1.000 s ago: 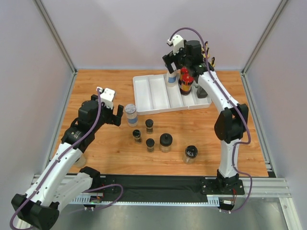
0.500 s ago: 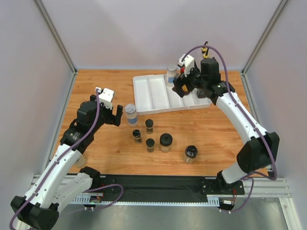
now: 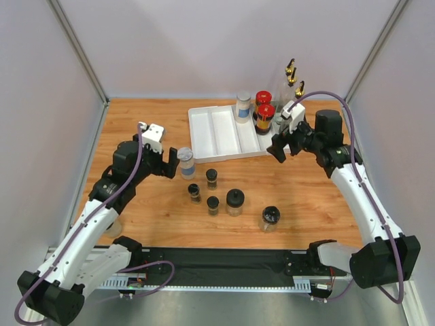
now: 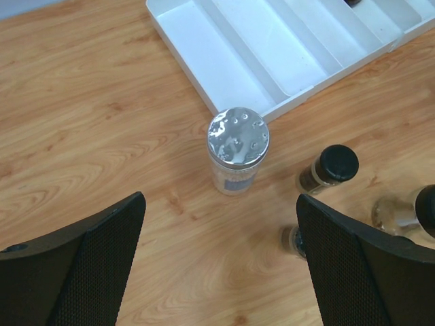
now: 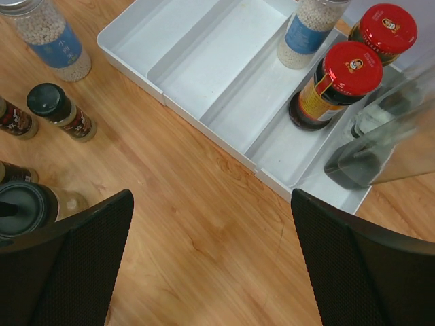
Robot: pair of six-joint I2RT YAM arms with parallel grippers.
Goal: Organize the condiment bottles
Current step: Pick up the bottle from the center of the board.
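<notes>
Top external: left claw (image 3: 172, 165) and right claw (image 3: 274, 148) both gape wide, empty. Red-capped jars (image 3: 265, 111) stand in the tray (image 3: 211, 136); a grey-lidded jar (image 3: 185, 163) stands on the tabletop (image 3: 136, 122) by the left claw.

light: bright, even | shadows: soft | glare: grey-lidded jar (image 4: 238, 136) | focus: sharp

A warm orange-brown wooden counter (image 3: 306, 190), its grain plainly visible, sits inside a booth of plain pale grey-lilac walls (image 3: 204, 47), with slim metal posts (image 3: 77, 49) running up the back corners. A black strip (image 3: 224, 258) and a silver rail (image 3: 238, 288) line the near edge, under soft, even light.
</notes>
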